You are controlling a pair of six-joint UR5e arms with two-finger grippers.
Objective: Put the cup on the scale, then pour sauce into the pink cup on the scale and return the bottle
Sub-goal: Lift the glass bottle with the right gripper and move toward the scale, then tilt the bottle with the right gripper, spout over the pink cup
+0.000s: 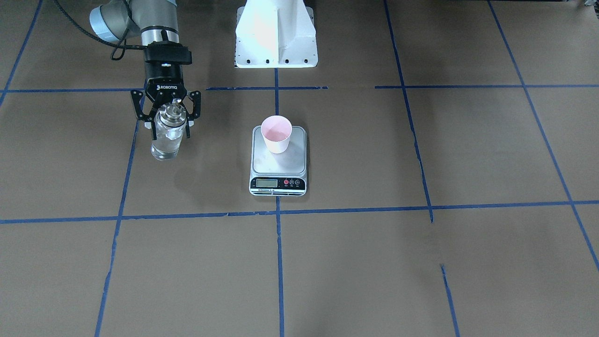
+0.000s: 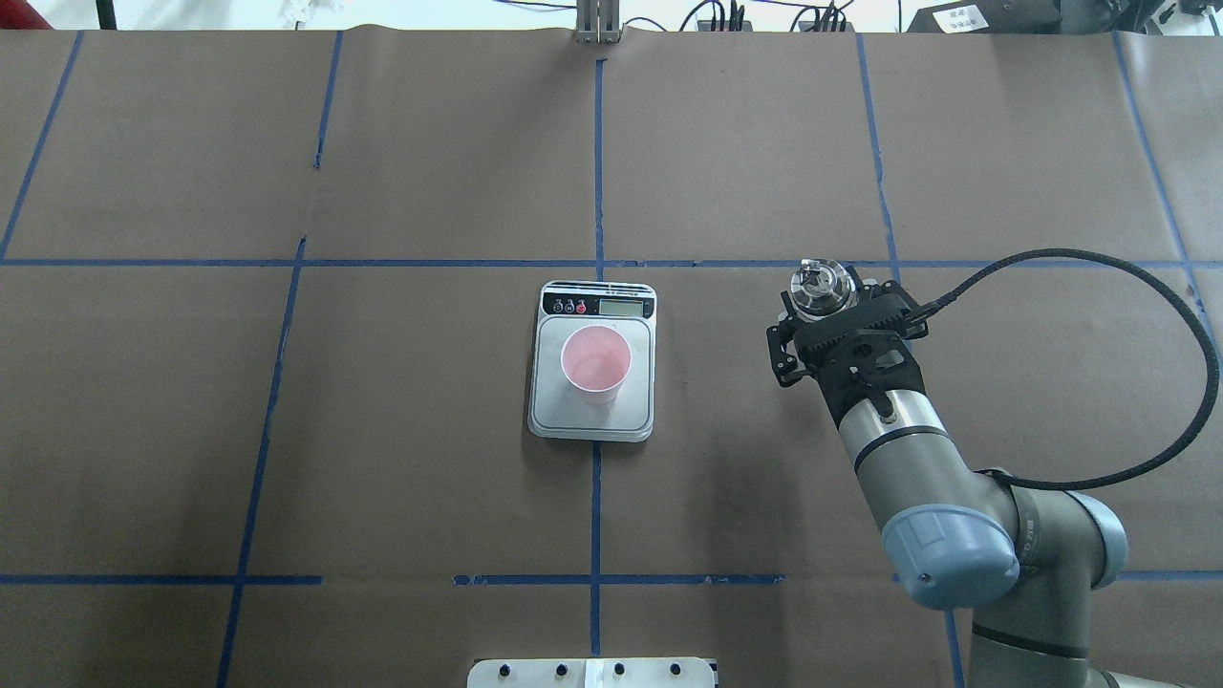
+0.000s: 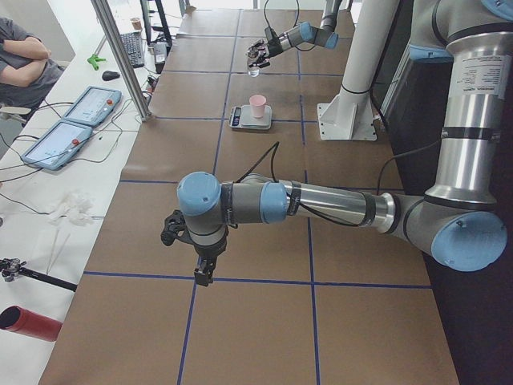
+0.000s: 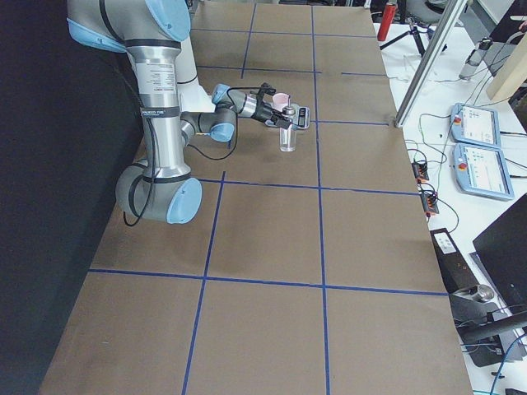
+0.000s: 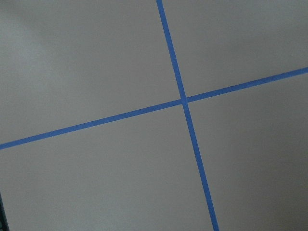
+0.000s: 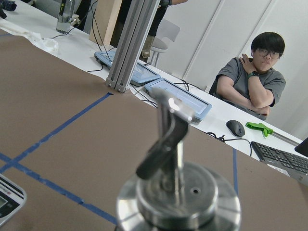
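The pale-pink cup [image 1: 276, 134] stands upright on the silver platform of the scale [image 1: 278, 164] at the table's middle; it also shows in the overhead view [image 2: 595, 361] on the scale [image 2: 593, 419]. The clear glass bottle [image 1: 167, 138] is held up above the table to the robot's right of the scale, with clear liquid in it. My right gripper [image 1: 169, 125] is shut on the bottle just under its metal collar [image 2: 819, 290]. The spout [image 6: 169, 139] shows in the lower middle of the right wrist view. My left gripper [image 3: 203, 273] hangs over bare table far from the scale; it is open.
Blue tape lines [image 5: 183, 100] cross the brown table. The white robot base [image 1: 276, 35] stands behind the scale. A person [image 6: 257, 72] sits past the table's far edge, with tablets and a keyboard beside them.
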